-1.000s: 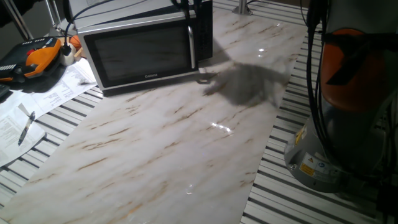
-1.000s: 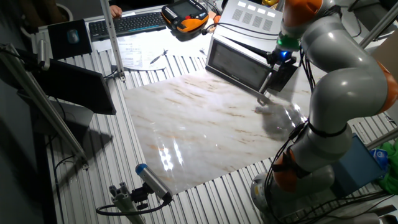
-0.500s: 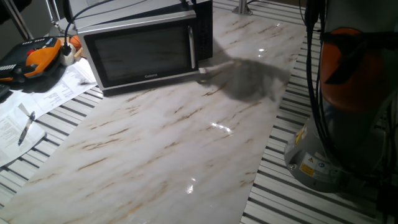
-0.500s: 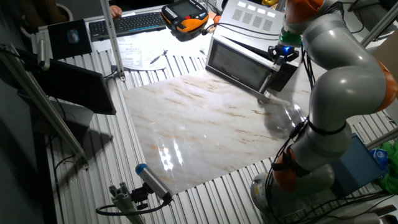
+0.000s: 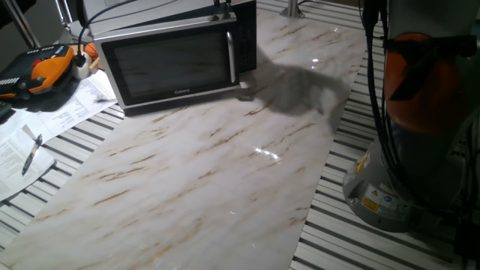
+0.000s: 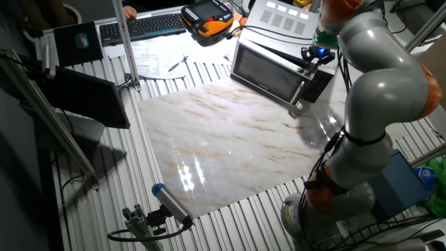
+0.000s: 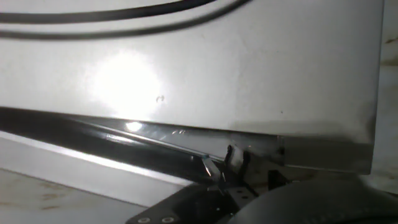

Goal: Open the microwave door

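The microwave [image 5: 172, 30] stands at the back left of the marble slab, and its door [image 5: 169, 67] with dark glass and a vertical silver handle [image 5: 232, 56] looks partly open. In the other fixed view the door [image 6: 268, 73] and handle [image 6: 301, 87] face the slab. My gripper [image 6: 310, 59] hangs at the microwave's top front edge, above the handle end of the door. Only a dark bit of it shows at the top of the one fixed view [image 5: 223, 6]. The hand view shows the microwave's pale top [image 7: 186, 74] close up, with the gripper [image 7: 221, 163] at its dark edge. Whether the fingers grip anything is unclear.
An orange teach pendant [image 5: 45, 67] and papers with a pen [image 5: 34, 150] lie left of the microwave. The arm's base [image 5: 420, 135] stands at the right. A keyboard [image 6: 143, 26], a dark panel [image 6: 90, 97] and a blue-tipped tool [image 6: 167, 202] sit around the marble slab [image 5: 210, 172].
The gripper has shifted slightly back toward the microwave's top edge, and its shadow on the slab has moved back with it. The door has not visibly moved.
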{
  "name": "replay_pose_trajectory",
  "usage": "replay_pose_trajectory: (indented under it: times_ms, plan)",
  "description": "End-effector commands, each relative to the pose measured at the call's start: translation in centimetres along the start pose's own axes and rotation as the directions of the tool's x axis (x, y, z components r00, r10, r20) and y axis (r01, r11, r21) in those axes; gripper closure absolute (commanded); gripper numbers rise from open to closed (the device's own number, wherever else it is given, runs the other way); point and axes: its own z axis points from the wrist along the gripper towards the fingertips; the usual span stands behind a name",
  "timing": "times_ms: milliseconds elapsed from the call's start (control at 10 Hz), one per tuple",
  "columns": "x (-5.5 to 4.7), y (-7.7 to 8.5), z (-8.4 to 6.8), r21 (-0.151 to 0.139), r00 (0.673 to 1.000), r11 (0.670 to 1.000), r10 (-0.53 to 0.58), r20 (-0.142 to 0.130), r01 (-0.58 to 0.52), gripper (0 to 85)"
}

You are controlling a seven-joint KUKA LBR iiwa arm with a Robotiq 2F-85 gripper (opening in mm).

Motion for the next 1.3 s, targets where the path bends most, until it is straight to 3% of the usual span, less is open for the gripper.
replay_pose_trajectory:
  times_ms: [0,500,1200]
  plan:
    - [-0.4,0.0,0.1,-0.003,1.0,1.0,-0.001,0.0,0.001,51.0]
    - [-1.1,0.8,1.2,-0.012,1.0,1.0,0.011,0.027,-0.011,51.0]
    - [-0.2,1.7,1.8,-0.014,0.999,1.0,0.023,0.044,-0.023,51.0]
